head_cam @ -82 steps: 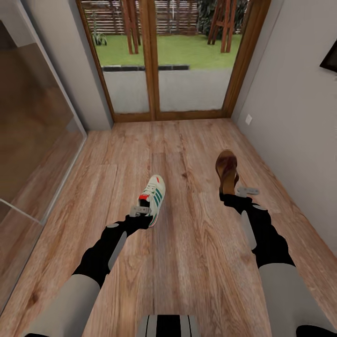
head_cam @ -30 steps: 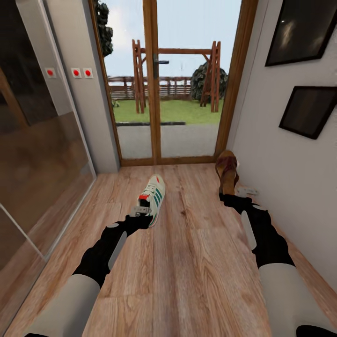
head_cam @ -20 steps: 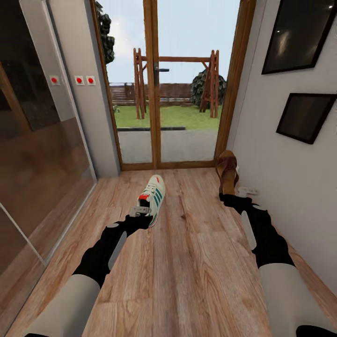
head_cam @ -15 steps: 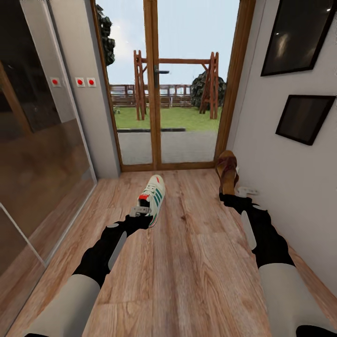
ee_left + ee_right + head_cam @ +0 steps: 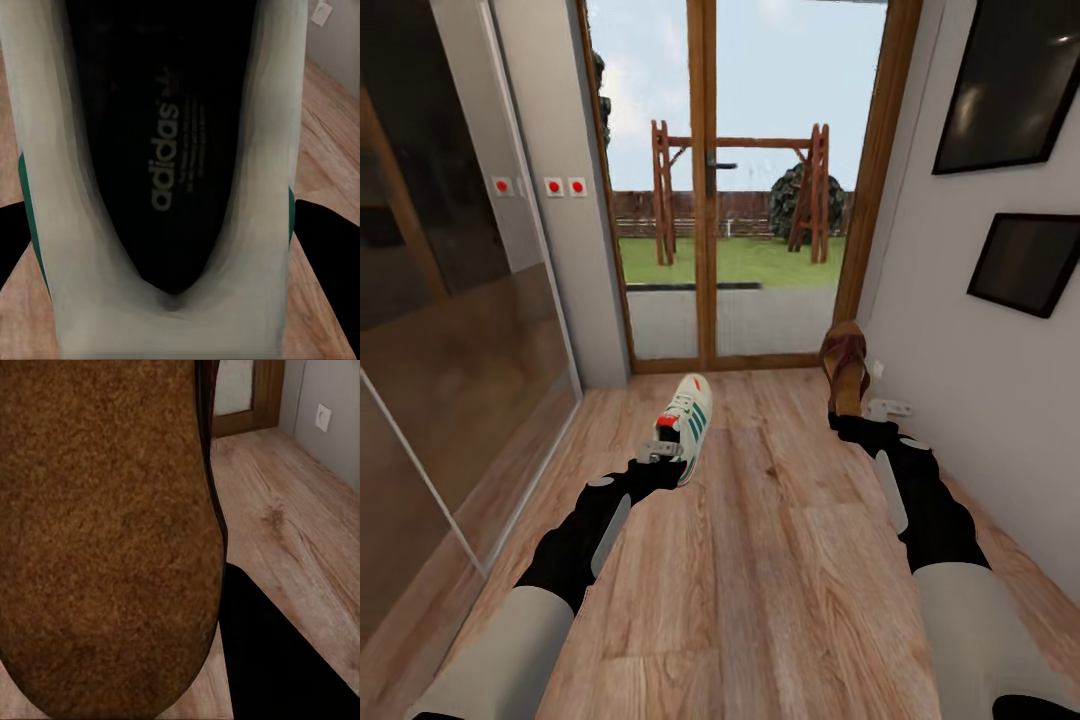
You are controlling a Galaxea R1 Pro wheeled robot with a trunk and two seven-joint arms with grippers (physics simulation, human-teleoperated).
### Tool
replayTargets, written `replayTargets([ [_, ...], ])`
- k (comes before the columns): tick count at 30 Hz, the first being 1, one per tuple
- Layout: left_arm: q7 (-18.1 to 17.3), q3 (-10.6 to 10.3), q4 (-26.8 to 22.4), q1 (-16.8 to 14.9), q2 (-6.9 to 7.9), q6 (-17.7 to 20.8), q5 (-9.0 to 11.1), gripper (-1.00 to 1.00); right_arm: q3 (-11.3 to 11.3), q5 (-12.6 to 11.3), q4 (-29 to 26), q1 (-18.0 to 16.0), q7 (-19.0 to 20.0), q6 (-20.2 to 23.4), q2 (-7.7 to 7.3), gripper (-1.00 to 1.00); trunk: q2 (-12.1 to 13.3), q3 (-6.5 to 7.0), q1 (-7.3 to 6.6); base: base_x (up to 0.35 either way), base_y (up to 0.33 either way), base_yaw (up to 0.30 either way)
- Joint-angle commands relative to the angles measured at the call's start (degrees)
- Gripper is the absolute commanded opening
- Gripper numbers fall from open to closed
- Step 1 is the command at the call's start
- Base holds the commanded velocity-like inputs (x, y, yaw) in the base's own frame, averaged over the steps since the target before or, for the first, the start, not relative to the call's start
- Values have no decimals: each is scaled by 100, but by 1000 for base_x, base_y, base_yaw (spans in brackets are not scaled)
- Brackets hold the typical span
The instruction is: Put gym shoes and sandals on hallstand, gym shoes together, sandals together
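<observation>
Sneaker (image 5: 685, 426) in white, laced, with green side stripes and a red-orange tongue tab and heel, hung above the corridor floor (image 5: 780, 560) in the left pincer (image 5: 661, 451), toe pointing away toward the glass door (image 5: 735, 190). The left wrist view looked straight down into the gym shoe (image 5: 161, 180): a dark insole printed with a pale brand word, cream-white collar walls around it, a sliver of green at either flank, and the black fingers (image 5: 330, 255) pressed against both sides of the heel end. The left pincer was pinching the shoe.

Sandal (image 5: 844, 364), dark brown leather with a tan footbed and a wide strap, was lifted at the right side of the corridor, close to the grey wall (image 5: 960, 380), toe also pointing toward the door. The right pincer (image 5: 865, 412) gripped its heel end; in the right wrist view the grainy brown footbed (image 5: 105, 532) stood large before the camera, with one black finger (image 5: 277, 652) beside its edge. The right pincer was closed on the sandal.

Both shoes were off the planks, well apart from each other. Two dark framed pictures (image 5: 1015, 90) hung on the right wall, and a glossy brown sliding panel (image 5: 450, 330) lined the left, with three red-dotted switches (image 5: 545, 186) beside the door.
</observation>
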Motion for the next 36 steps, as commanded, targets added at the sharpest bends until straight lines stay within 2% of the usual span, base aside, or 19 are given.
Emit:
replayTargets([
  [1,-2,0,-6,-2,1,35,47,-100,-4,-41,-9,-4,-8,35,1,-100,-2,3,-1,28,308,0],
  [8,-2,0,-6,-2,1,35,47,-100,-4,-41,-9,-4,-8,36,1,-100,-2,35,-1,67,243,-62],
  [19,-2,0,-6,-2,1,35,44,-100,-4,-41,-9,-3,-8,36,-2,-100,-2,116,-1,8,19,-197],
  [26,-2,0,-8,-2,1,35,39,-100,-4,-41,-9,-3,-8,35,-1,-100,7,325,-19,0,0,-201],
  [36,-2,0,-15,-2,1,35,38,-100,-4,-41,-9,-3,-8,36,0,-100,7,403,-19,0,1,-194],
])
